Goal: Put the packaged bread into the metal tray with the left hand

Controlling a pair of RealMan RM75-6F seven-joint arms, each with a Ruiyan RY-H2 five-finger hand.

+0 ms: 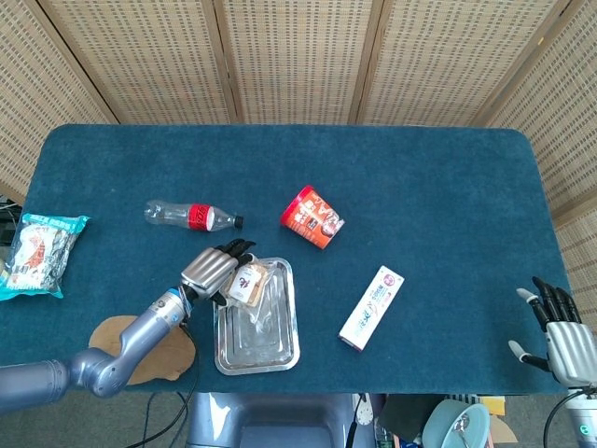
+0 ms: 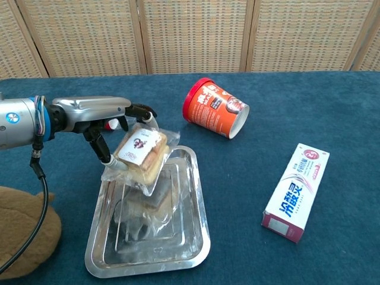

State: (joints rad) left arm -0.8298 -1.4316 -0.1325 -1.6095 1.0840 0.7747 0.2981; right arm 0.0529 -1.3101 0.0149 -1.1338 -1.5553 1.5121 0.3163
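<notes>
My left hand grips the packaged bread, a clear wrapper with a white label. The package hangs tilted over the upper left part of the metal tray, close above its floor; whether it touches I cannot tell. My right hand shows at the lower right corner of the head view, over the table edge, fingers spread and holding nothing.
A plastic bottle lies behind the tray, an orange cup on its side to the right. A toothpaste box lies right of the tray. A brown plush toy and a snack bag are at the left.
</notes>
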